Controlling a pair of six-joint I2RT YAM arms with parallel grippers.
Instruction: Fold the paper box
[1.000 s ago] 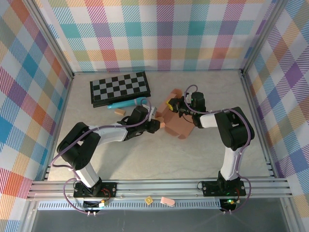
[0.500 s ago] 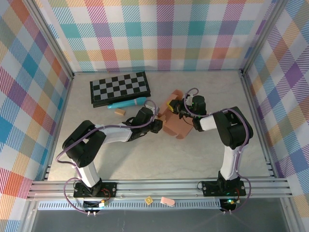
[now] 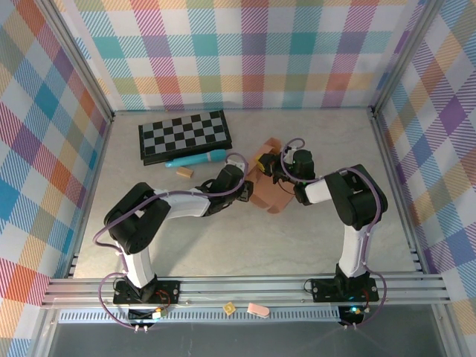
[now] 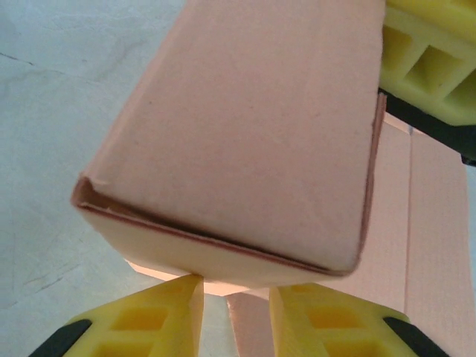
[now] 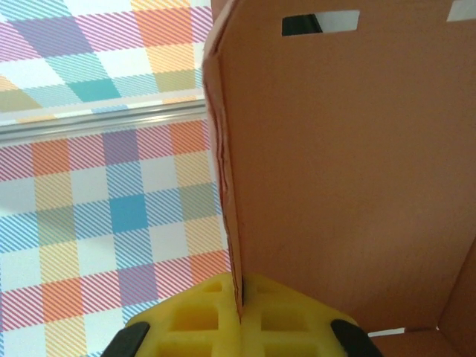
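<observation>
Pinching one upright wall of the salmon-orange thin cardboard paper box (image 5: 349, 171), the right gripper (image 5: 239, 297) has its jaws pressed together on the sheet. The left gripper (image 4: 234, 297) meets the box's folded corner from the other side, jaws slightly apart; we cannot tell whether they nip a flap. We fear a hard push against that pinch may crease or tear the wall, or slide the box across the pale desk (image 3: 223, 238). Beside the left arm lie a teal plastic stick (image 3: 198, 159) and a small tan block (image 3: 185, 172), near enough to be swept; the black-and-grey chequered board (image 3: 184, 135) lies behind them.
</observation>
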